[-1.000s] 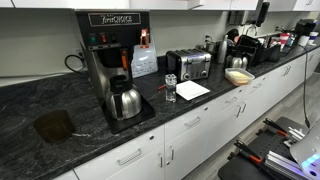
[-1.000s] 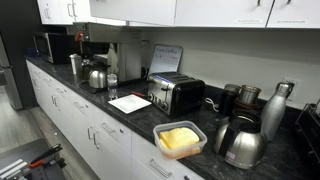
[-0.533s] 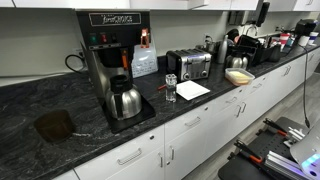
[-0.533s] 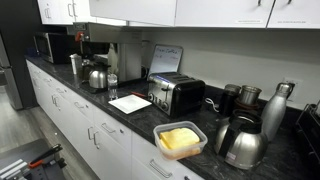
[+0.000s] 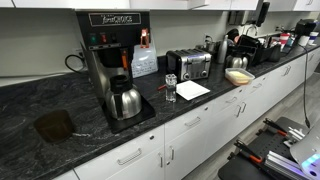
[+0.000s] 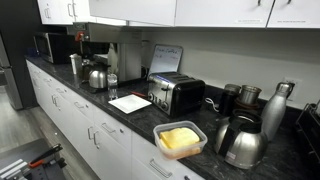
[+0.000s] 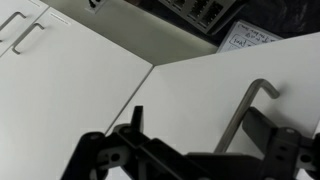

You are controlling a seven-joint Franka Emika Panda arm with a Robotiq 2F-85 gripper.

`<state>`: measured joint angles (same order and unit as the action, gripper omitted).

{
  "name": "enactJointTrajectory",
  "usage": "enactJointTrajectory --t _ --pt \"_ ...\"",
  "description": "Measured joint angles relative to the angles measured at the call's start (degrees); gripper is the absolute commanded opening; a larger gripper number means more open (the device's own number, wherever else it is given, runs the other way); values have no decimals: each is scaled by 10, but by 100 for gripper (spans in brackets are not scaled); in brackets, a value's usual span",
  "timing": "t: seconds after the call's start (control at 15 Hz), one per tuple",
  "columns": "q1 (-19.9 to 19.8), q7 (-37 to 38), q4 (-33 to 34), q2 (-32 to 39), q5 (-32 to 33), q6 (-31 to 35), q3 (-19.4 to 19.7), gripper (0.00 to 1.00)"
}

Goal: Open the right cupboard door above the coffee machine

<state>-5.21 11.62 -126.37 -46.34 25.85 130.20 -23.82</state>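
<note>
The coffee machine [image 5: 112, 55] is tall and black, with a steel carafe [image 5: 125, 101] on its base; it also shows far along the counter in an exterior view [image 6: 96, 62]. White cupboard doors [image 6: 130, 9] hang above the counter. In the wrist view my gripper [image 7: 200, 128] is open right against a white cupboard door [image 7: 200, 90]. The door's steel bar handle [image 7: 246, 108] lies between my fingers, close to the right finger. My gripper does not show in either exterior view.
A silver-and-black toaster [image 5: 190, 65], a glass [image 5: 170, 88] and a white paper [image 5: 192, 90] sit on the dark counter [image 5: 60, 100]. A clear open container of yellow slices and steel kettles [image 6: 240, 140] stand nearer the camera. The neighbouring door has one handle [image 7: 26, 34].
</note>
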Motion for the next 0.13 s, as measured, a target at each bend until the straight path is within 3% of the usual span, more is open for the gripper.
enactJointTrajectory --t 0.13 --pt "0 0 0 0 0 0 0 100"
